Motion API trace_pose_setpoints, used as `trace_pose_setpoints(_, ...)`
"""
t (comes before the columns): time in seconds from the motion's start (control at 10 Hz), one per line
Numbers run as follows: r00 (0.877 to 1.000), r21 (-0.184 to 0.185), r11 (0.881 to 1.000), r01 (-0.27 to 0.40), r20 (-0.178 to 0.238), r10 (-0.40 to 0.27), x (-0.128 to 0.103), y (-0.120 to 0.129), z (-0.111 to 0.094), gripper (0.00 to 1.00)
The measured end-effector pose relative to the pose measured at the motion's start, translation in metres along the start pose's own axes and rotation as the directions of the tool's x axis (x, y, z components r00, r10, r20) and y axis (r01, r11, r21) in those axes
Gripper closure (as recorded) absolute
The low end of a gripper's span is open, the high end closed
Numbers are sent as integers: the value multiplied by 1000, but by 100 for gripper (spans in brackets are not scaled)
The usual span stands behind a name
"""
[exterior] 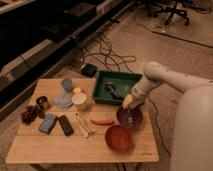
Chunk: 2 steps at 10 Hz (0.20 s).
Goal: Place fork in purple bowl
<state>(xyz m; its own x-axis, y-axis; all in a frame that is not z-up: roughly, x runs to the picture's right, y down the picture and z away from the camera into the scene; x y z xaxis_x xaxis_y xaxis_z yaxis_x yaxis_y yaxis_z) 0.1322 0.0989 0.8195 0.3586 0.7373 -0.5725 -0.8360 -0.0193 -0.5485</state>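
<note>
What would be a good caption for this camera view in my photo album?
Robot arm's hand poised over the purple bowl, a fork inside it, beside the orange-red bowl and green tray.

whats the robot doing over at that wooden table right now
The robot's one arm reaches over the right side of the wooden table, with its pincer hovering above the round dark purple bowl. A slim shiny silver fork shows inside that bowl, just below the pincer. Whether the pincer grips it cannot be told. The orange-red bowl sits just in front, and the green tray with a grey metal piece lies behind.
</note>
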Motion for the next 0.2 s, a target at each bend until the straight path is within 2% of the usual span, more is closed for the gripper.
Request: trace_pose_setpoints(0.2, 999, 13, 999, 42, -23, -42, 10, 22, 0, 32)
